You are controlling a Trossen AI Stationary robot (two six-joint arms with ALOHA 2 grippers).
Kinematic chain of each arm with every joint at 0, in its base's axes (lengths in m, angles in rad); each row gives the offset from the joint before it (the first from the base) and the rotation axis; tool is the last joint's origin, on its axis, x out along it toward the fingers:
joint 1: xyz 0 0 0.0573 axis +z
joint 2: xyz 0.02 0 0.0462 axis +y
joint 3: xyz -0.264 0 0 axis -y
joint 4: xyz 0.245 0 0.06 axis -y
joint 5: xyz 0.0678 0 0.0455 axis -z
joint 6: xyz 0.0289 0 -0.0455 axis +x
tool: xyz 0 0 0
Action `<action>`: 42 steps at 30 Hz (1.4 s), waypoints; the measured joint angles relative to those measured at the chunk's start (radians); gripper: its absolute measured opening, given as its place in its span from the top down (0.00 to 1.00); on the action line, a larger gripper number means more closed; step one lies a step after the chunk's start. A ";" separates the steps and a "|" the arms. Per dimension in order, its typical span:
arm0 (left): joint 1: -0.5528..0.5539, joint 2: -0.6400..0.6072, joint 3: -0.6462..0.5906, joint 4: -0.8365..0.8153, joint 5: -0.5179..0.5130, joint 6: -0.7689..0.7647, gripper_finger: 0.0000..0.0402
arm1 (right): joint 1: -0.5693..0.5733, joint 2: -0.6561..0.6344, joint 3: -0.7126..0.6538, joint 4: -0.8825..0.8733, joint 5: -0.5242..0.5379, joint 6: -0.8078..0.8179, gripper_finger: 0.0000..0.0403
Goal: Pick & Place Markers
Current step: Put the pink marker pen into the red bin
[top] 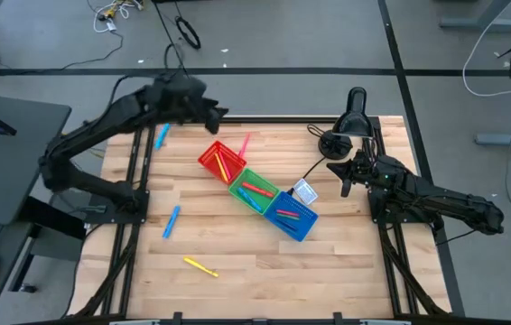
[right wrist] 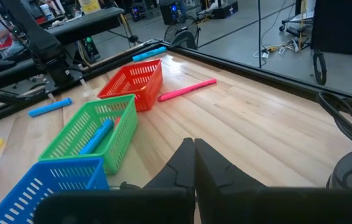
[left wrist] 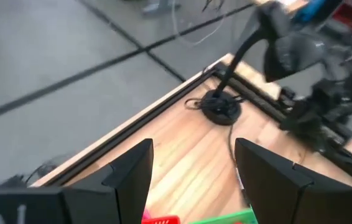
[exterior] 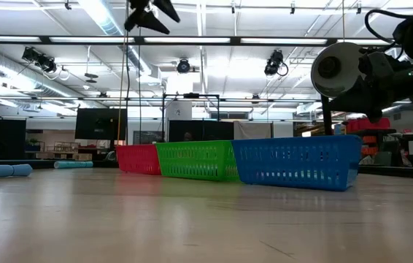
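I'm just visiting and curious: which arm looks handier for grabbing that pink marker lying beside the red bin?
Probably the left. Its open gripper hangs near the pink marker, by the red bin; the right gripper is shut, farther away.

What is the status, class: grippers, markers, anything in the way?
Left gripper open, empty, above the table's far edge. Right gripper shut, empty, parked right. Pink marker loose beside the red bin. Nothing in the way.

Left hand (top: 222,113) raised, fingers apart; right hand (top: 345,177) closed.

3 bins (top: 257,190) in diagonal row mid-table (top: 346,262), markers (top: 256,191) inside, others loose to left.
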 joint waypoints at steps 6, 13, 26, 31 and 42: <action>0.047 0.205 0.256 -0.187 0.000 -0.072 0.42 | 0.000 0.000 0.000 0.000 0.000 0.000 1.00; 0.102 0.412 0.506 -0.344 0.000 -0.130 0.42 | 0.000 0.000 0.000 0.000 0.000 0.000 1.00; 0.168 0.721 0.830 -0.576 0.003 -0.234 0.42 | 0.000 0.000 0.000 0.000 0.000 0.000 1.00; 0.170 0.744 0.849 -0.583 0.055 -0.261 0.42 | 0.000 0.000 0.000 0.000 -0.001 0.000 1.00; 0.160 0.801 0.839 -0.712 0.052 -0.235 0.42 | 0.000 0.000 0.000 0.000 -0.001 0.000 1.00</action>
